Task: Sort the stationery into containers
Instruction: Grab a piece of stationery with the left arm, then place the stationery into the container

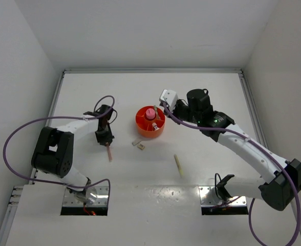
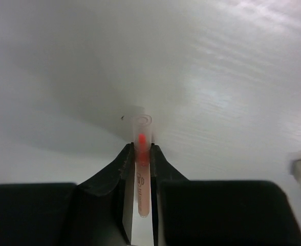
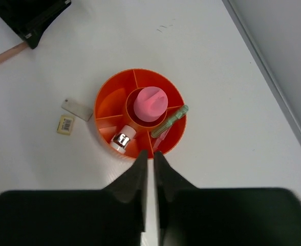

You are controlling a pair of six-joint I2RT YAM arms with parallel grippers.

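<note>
While clamping the thin pink-orange pen (image 2: 143,177) between both closed fingers, hanging low over the white table (image 1: 201,87), well left of the orange organiser (image 3: 103,97): the left gripper (image 1: 106,139). Getting from the left wrist view alone the pen's clear capped end poking out past the fingertips, though not telling whether it is touching the table. Reading from the top view the barrel pointing toward the near edge.

Finding most clearly in the right wrist view the organiser's contents:
- pink cylinder (image 3: 150,102) standing in the central well
- mint green stick (image 3: 170,120) lying across an outer compartment, one end reaching over the rim
- small white and silver bottle (image 3: 122,139) sitting in a neighbouring outer compartment

Lying on the table near the organiser's near-left side, just beside each other: two tiny beige blocks (image 3: 77,108). Resting alone, well apart toward the near right and showing only from the top: pale yellow stick (image 1: 178,165).

Hovering above the organiser's rim: the right gripper (image 3: 148,156), fingers drawn almost together with a sliver of gap between them, gripping nothing.
</note>
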